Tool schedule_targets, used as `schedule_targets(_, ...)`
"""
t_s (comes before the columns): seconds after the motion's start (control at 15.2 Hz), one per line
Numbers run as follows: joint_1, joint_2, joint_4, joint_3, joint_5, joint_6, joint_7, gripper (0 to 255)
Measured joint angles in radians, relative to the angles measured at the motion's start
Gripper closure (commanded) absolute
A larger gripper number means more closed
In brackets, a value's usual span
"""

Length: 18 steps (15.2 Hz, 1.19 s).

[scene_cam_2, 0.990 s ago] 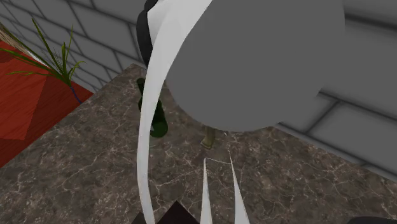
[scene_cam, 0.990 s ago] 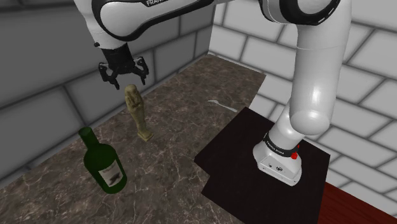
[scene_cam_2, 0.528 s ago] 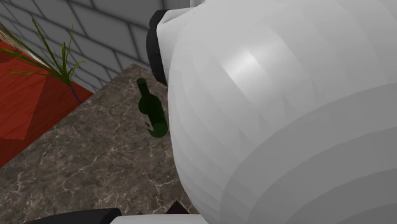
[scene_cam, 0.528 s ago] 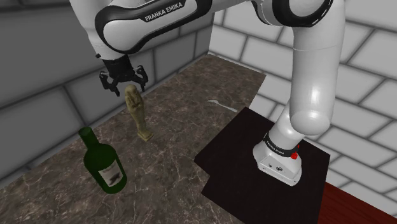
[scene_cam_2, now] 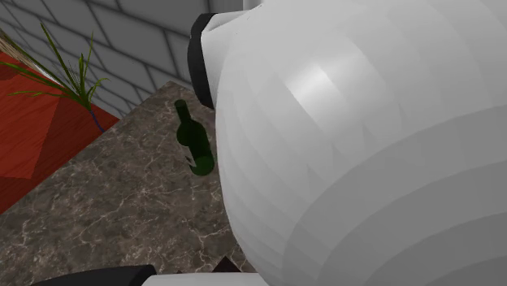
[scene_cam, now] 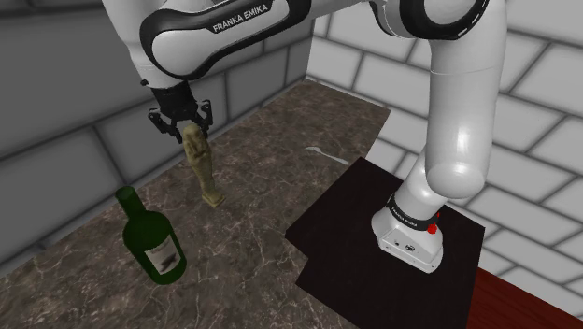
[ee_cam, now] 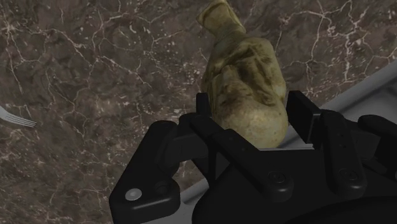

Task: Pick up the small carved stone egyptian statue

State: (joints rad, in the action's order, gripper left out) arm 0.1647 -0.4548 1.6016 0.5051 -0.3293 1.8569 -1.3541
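Black two-finger hand (scene_cam: 186, 127) hangs from the white arm, its fingers spread apart on either side of the head of the pale, yellowish carved statue (scene_cam: 200, 161), not clasping it. That statue stands upright on the dark marbled tabletop (scene_cam: 252, 220), near the grey brick wall. A green bottle (scene_cam: 149, 238) stands nearby, and a fork (scene_cam: 322, 151) lies well apart.

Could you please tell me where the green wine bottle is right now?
The green wine bottle stands on the dark counter at the shoulder view's lower left, apart from the tan statue up-right of it.
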Motion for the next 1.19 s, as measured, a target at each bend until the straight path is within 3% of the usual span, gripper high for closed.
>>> schedule_targets(1.19,0.008,0.043,-0.132,0.015,0.030,-0.169,0.032,255)
